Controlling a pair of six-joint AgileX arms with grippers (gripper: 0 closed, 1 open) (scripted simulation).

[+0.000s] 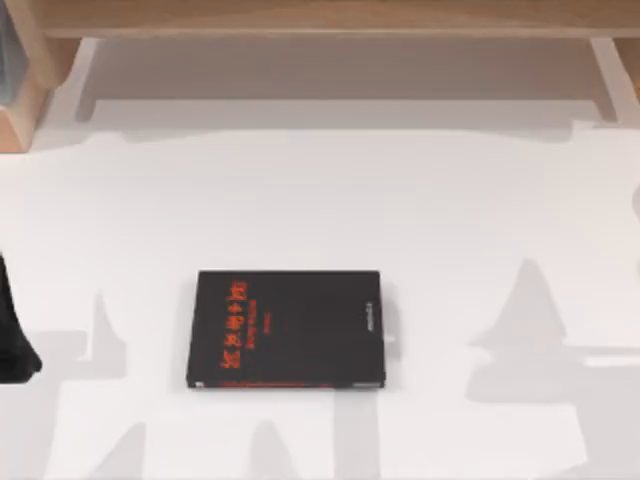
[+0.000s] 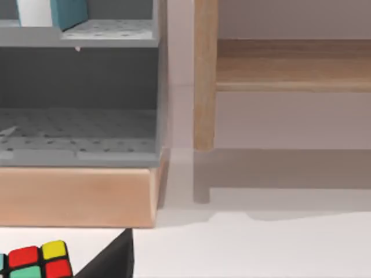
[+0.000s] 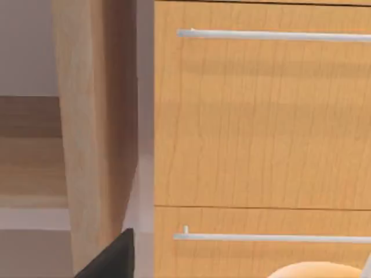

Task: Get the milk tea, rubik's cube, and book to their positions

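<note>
While I am holding my left end effector [image 2: 110, 263] low over the white table [image 1: 300, 200], a dark part of it is showing in the left wrist view, and I cannot tell whether it is open or closed. The rubik's cube [image 2: 37, 260] is sitting just beside that dark part, with red, yellow and green stickers facing the camera; I cannot tell if the two are touching. Beyond the cube, a grey shelf unit [image 2: 81, 92] is standing on a wooden base [image 2: 75, 197], and a light blue and white object is resting on its upper level. In the top view my left arm [image 1: 15, 340] is sitting at the table's nine o'clock edge.

My right end effector [image 3: 110, 258] is facing a wooden drawer front [image 3: 261, 116] with a pale bar handle [image 3: 272, 35], and again I cannot tell its state. A rounded tan shape [image 3: 316, 271] is lying near it, too little of it in view to name.

A black book [image 1: 287, 328] with red lettering is lying flat near the table's centre, slightly toward six o'clock, and a wooden shelf [image 1: 330, 20] is running along the twelve o'clock edge.
</note>
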